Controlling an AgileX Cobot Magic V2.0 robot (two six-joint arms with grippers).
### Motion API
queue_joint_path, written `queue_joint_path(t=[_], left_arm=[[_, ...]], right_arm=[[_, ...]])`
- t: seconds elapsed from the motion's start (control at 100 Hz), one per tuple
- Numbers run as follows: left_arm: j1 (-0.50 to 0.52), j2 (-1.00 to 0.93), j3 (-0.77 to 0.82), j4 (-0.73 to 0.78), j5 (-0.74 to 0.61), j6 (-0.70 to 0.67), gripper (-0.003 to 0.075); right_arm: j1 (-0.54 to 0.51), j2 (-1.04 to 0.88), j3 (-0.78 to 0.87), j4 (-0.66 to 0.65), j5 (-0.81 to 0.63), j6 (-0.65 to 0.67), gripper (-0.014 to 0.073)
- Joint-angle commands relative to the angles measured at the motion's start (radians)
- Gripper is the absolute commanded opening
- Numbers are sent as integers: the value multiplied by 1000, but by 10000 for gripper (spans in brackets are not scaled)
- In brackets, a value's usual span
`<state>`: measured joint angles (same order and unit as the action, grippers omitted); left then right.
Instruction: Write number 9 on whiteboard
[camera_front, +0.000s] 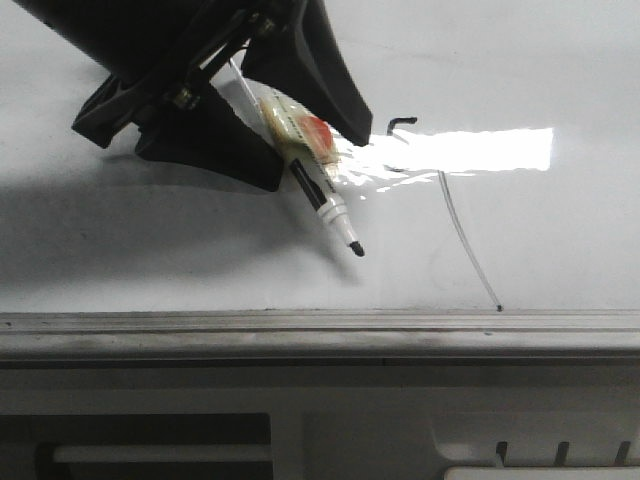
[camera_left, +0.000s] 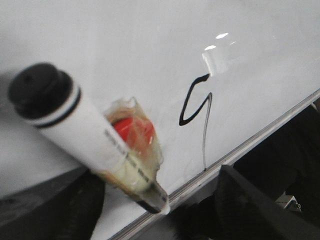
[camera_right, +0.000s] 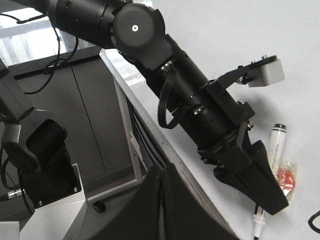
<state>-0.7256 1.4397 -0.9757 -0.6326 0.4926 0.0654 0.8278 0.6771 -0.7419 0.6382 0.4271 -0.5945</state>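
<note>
Left gripper (camera_front: 262, 130) is open around the marker (camera_front: 300, 160) — pen between the 2 spread black fingers, a wad of yellowish tape with a red patch wrapped round the barrel at the grip. Marker's long axis runs diagonally in the front view, cap end up inside the gripper, black tip (camera_front: 355, 249) pointing down toward the near edge rail (camera_front: 320, 322). Tip looks lifted off the whiteboard (camera_front: 150, 240), though contact cannot be confirmed from these angles.

The number 9 (camera_front: 455, 215) lies to the right of the tip in the front view, clearly apart from it: a small hooked bit at the top beside the glare band, then a long thin slanted tail ending near the rail. Left wrist view shows it better (camera_left: 196, 107) — open hook, faint tail down to the edge, loop not closed.

Key relation: the stroke sits right of and slightly beyond the pen tip, so any touch-up means moving the left arm rightward, tip leading. Judgement — the digit reads as mostly drawn, step is either finishing or lifting away.

Right gripper (camera_right: 159, 200) only shows as dark finger shapes at the edge of its own view, hanging off the board near the table edge; fingers appear pressed together holding nothing. Left arm is the nearer 1 by far.
</note>
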Motion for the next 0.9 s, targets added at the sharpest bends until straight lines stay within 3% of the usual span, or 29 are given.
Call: queue_joint_path(t=[0.0,0.59,0.8,0.89], left_arm=[[26,16,-5,97,-132,-12,568],[22,-308,66,187,0,-10,561],[22,-569,192,221,46,-10,372],[22,-711,264,231,44,-10,260]], right_arm=[[-7,5,-25,20,-54,-3,-69],[-7,-9,-25,-1,-39,-3,-69],[-7,-141,-1,-156,85,17,-47],[-7,-249,58,-275,85,108,-48]])
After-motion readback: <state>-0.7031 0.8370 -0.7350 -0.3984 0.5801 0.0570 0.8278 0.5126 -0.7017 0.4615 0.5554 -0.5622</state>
